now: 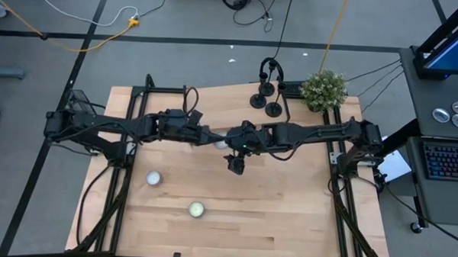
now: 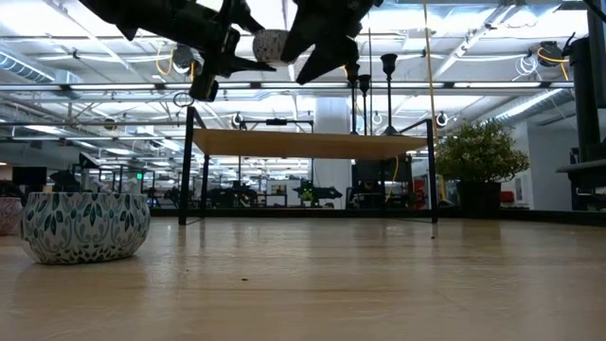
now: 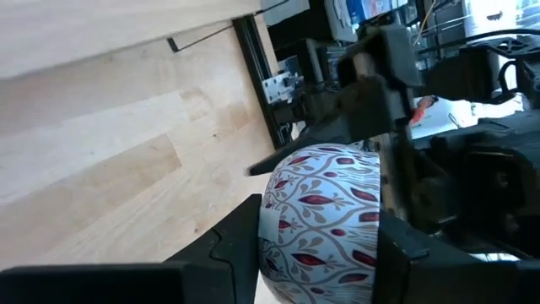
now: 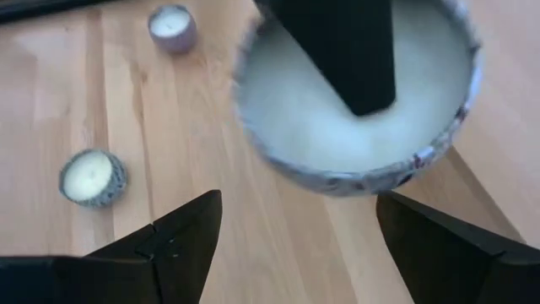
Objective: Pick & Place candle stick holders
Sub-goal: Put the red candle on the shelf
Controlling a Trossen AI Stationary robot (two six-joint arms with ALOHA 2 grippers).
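**Patterned candle held in mid-air; holders stand untouched at the far edge**

The three black candle stick holders [image 1: 264, 93] stand close together at about one o'clock on the table [image 1: 287, 222], near its far edge, each on a round flat base with a thin upright stem. In the low view they rise as slim dark stems [image 2: 388, 85] far behind the arms. No gripper is on them. Just beside them, toward two o'clock, sits a small green potted plant [image 1: 324, 89].

Near the table's centre the two arms meet. The left gripper [image 3: 316, 245] pinches a round candle tin with a red leaf pattern [image 3: 325, 215] between its fingers, holding it well above the wood, as the low view shows [image 2: 271, 44]. The tin is filled with pale wax [image 4: 337, 118]. The right gripper [image 4: 295, 224] hangs just beside and above that tin, its fingers spread wide with nothing between them; a dark finger of the left gripper crosses the wax in its view.

On the table two more filled candle tins sit apart: one at about eight o'clock [image 1: 153, 178], and one at about seven o'clock [image 1: 196, 210], nearer the front edge. In the low view a tin with a blue-green leaf pattern [image 2: 85, 225] rests on the wood at nine o'clock.
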